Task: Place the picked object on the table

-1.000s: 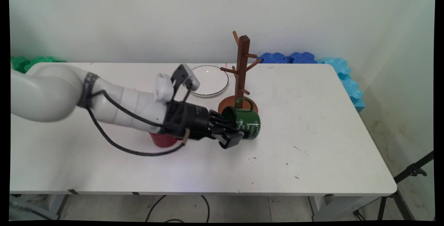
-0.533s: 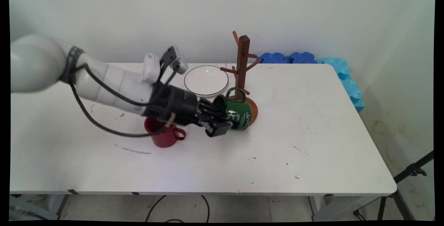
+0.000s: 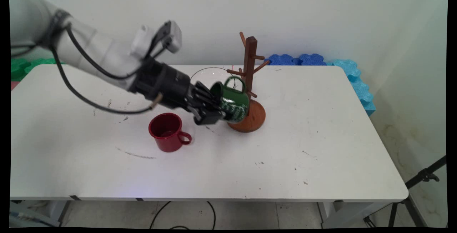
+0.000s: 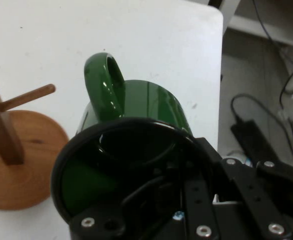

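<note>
Since a second ago the arm has lifted and pulled back toward the table's far edge, carrying the glossy dark-green enamel mug (image 3: 231,101) up off the white table (image 3: 321,136); the mug was low in front of the tree's base then and is now up beside the post.

The black two-finger gripper (image 3: 213,110) is clamped on the green mug's rim, one finger inside and one outside. The mug lies on its side in the air, mouth toward the wrist, handle (image 4: 105,86) pointing up. It sits near the middle of the table, closer to the far edge, just in front of the brown wooden mug tree (image 3: 249,72) and over that tree's round base (image 3: 254,117).

Risks:
- A rim pinch is a thin hold on slick enamel. The mug's weight hangs out past the fingers, so it could pivot or slip.
- The handle loop is near the lower pegs; the hand view shows one wooden peg (image 4: 27,98) just beside it, apart. A slightly off approach would knock the peg or post and could tip the tree.
- The white plate with dark rim (image 3: 209,73) sits behind the gripper near the far edge; a tipped tree or dropped mug may hit it.
- The red enamel mug (image 3: 167,132) stands upright nearer the near edge, under the wrist's path; low cables could snag it.
</note>
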Robot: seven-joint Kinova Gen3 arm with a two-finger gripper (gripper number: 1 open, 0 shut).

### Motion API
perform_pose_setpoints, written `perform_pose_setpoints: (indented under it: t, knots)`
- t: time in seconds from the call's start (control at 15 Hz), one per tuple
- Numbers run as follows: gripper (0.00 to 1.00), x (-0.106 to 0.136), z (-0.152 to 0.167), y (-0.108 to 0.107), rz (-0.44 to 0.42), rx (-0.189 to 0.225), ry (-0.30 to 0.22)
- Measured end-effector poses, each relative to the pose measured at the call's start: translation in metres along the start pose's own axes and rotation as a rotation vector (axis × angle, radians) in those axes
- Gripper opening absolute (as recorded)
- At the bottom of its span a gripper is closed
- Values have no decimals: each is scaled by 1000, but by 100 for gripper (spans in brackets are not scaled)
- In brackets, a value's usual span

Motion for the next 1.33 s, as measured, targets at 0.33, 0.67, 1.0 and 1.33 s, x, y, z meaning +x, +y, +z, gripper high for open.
perform_pose_setpoints:
  t: [0.33, 0.67, 1.0, 1.33]
  knots:
    - [0, 12, -40, -20, 75, 48, -121]
    - [0, 18, -57, -48, 83, 110, -250]
    - [0, 23, -50, -82, 83, 173, -372]
    - [0, 20, -28, -114, 106, 224, -481]
